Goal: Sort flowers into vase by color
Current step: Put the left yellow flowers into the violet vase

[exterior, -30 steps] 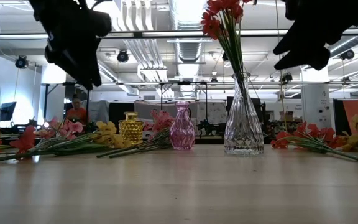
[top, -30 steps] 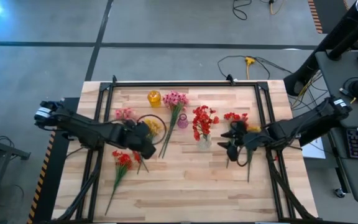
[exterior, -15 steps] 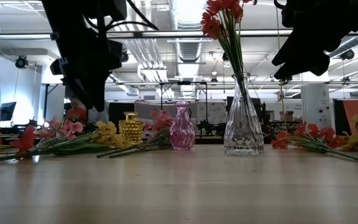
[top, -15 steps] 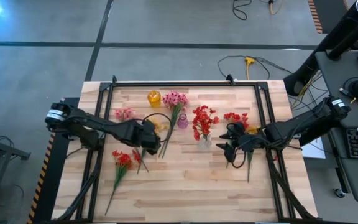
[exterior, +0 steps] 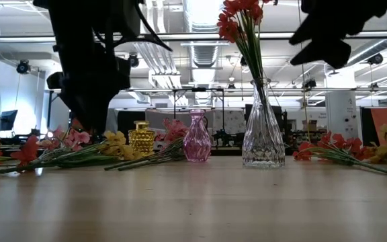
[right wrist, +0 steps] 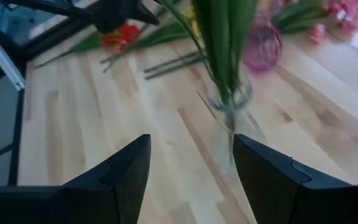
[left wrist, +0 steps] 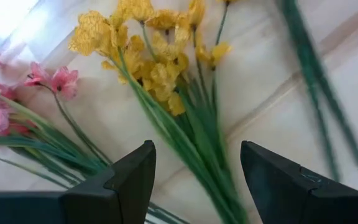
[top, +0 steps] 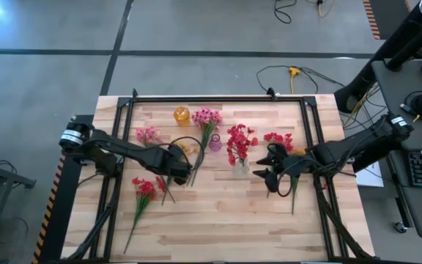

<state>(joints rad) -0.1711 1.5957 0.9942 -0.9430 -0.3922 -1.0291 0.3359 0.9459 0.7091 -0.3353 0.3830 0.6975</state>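
My left gripper (left wrist: pixel 196 149) hangs open just above a bunch of yellow flowers (left wrist: pixel 160 68) lying on the table, one finger on either side of their green stems (left wrist: pixel 207 155), touching nothing. In the high view this gripper (top: pixel 179 173) covers most of the bunch. Pink flowers (left wrist: pixel 17 93) lie beside the yellow ones. My right gripper (top: pixel 267 173) is open and empty in the air, right of the clear vase (top: pixel 240 167), which holds red flowers (top: pixel 240 141) upright. A pink vase (top: pixel 215 142) and a yellow vase (top: pixel 181 115) stand farther back.
A long pink spray (top: pixel 206 117) lies slanting beside the pink vase. Red flowers (top: pixel 145 189) lie at the near left, and more red (top: pixel 277 138) and yellow (top: pixel 299 152) sprays lie at the right under my right arm. Bare wood (top: pixel 226 227) runs along the near edge.
My left gripper has come down toward the yellow flowers, shifting a little toward the table's right and tipping more steeply downward, still open. My right gripper has risen slightly, still open. The flowers and vases have not moved.
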